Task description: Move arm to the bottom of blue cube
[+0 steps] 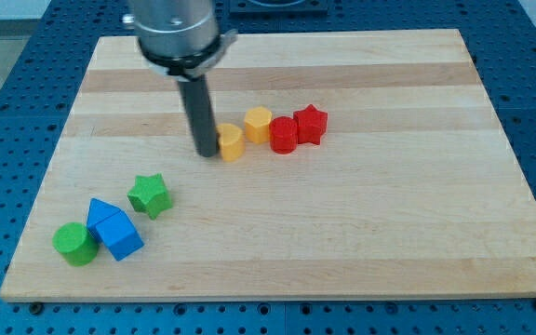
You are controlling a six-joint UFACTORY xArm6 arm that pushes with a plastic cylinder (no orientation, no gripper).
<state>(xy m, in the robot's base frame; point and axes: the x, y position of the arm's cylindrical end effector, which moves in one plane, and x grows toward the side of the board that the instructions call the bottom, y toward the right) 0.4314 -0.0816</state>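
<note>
The blue cube (121, 235) lies at the view's lower left, touching a second blue block (100, 211) of wedge-like shape just above it. A green cylinder (74, 243) sits to their left and a green star (149, 195) to their upper right. My tip (207, 153) rests on the board near the middle top, just left of a yellow block (232, 143). The tip is far up and to the right of the blue cube.
A row of blocks runs right of my tip: a yellow hexagon-like block (259, 123), a red cylinder-like block (284, 135) and a red star (311, 124). The wooden board (342, 233) ends on a blue perforated table.
</note>
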